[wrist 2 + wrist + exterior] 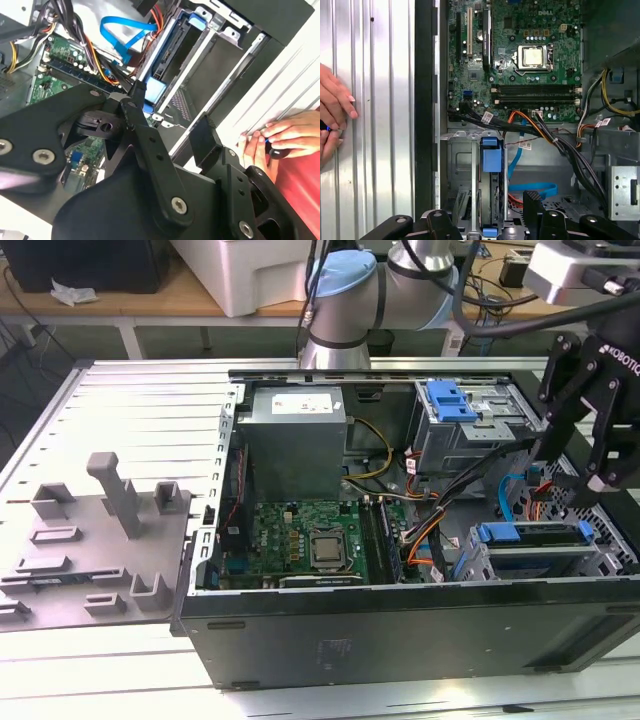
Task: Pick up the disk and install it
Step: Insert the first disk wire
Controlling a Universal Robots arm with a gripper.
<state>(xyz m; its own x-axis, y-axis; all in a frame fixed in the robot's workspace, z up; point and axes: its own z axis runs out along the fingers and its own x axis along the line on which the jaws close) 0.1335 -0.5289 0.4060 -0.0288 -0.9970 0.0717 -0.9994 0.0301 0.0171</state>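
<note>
Exterior view: the disk (530,537) sat in its drive cage (605,558) at four o'clock in the open computer case (400,640). It looked seated, so little seemed left to do. The tool (572,468) hung spread and empty at its one o'clock, hemmed in by cables (508,498) and the case wall.

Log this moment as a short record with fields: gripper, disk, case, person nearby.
gripper: gripper open, holding nothing, just above the drive cage
disk: disk standing on edge in the drive cage slot, blue carrier showing, not gripped
case: computer case lying open, motherboard exposed
person: hand resting on the ribbed table beside the case
</note>
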